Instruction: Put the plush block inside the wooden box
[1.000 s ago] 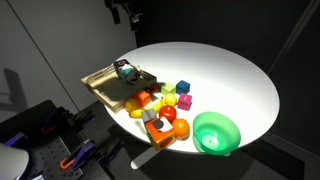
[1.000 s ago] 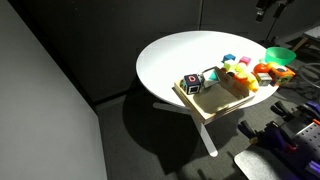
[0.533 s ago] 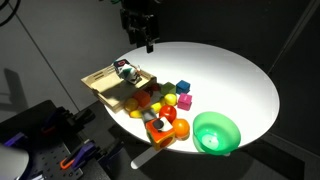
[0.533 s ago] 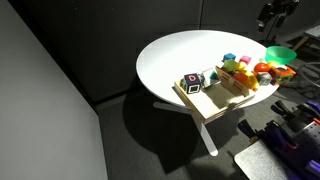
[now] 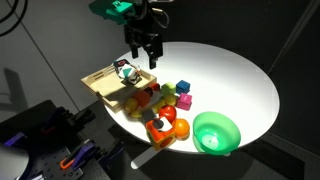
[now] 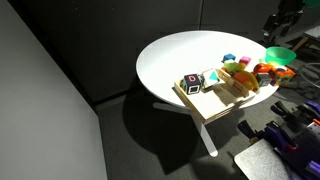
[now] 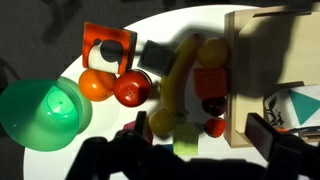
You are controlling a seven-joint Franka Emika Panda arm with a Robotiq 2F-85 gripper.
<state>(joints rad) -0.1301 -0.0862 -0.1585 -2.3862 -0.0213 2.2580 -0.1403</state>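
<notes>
Hand (image 5: 144, 58) lower now, above clustered toys (image 5: 160, 100)

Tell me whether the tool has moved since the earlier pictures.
Yes. In an exterior view the tool has descended past the table's far rim, toward the wooden box.

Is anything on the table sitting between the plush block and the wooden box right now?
Yes. In the wrist view, the grey cube and a long yellow toy lie between the plush block and the wooden box. The block probably has to be carried over them.
</notes>
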